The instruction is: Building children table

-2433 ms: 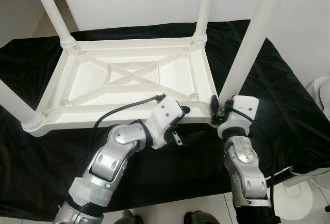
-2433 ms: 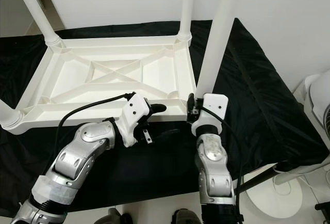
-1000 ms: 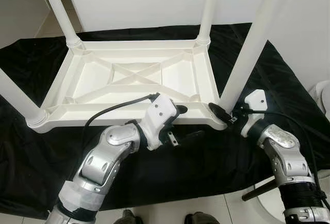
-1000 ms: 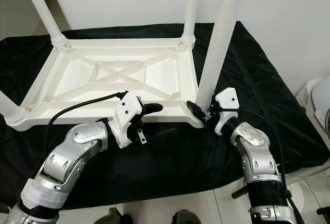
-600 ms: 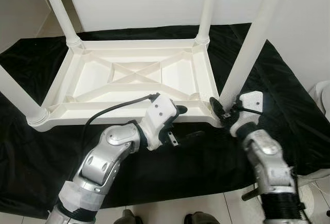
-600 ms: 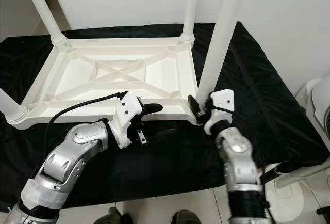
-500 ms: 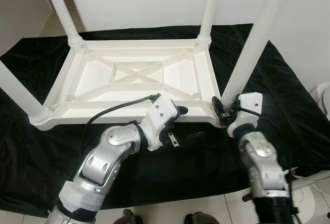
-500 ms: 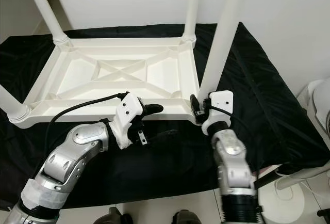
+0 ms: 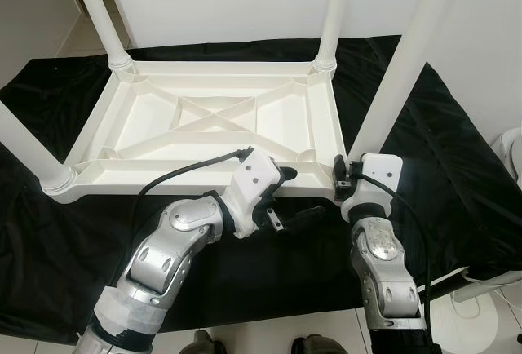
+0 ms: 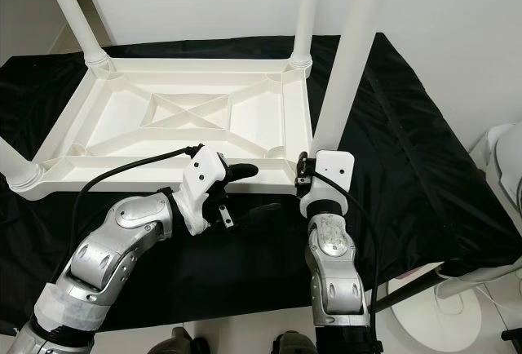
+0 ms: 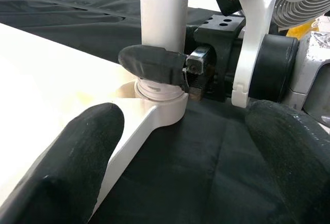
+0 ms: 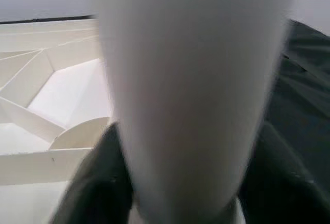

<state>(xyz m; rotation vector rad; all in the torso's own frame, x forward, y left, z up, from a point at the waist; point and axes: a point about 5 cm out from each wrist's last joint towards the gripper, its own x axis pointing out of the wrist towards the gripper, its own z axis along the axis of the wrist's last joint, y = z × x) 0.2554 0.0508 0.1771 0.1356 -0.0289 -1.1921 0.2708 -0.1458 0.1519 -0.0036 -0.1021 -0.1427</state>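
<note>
A white plastic children's table (image 9: pixel 204 121) lies upside down on a black cloth (image 9: pixel 457 174), its legs pointing up. My right gripper (image 9: pixel 346 179) is shut on the near right leg (image 9: pixel 400 68) just above its socket at the table's corner. The right wrist view has that leg (image 12: pixel 191 95) between the black fingers (image 12: pixel 98 182). My left gripper (image 9: pixel 298 197) hovers open at the table's front rim, just left of that corner. In the left wrist view its open fingers (image 11: pixel 77 152) frame the leg base (image 11: pixel 160 87) and a right fingertip (image 11: pixel 152 61) pressed on it.
The cloth covers the work table under the children's table, with white tiles at its near edge. A white wall stands close behind. A white fan (image 9: pixel 510 146) is at the right, its base and a dark pole (image 10: pixel 424 276) near my right arm.
My right forearm has swung in from the right and now stands straight below the leg, its gripper staying at the leg base. The left arm holds still. The camera shifted slightly.
</note>
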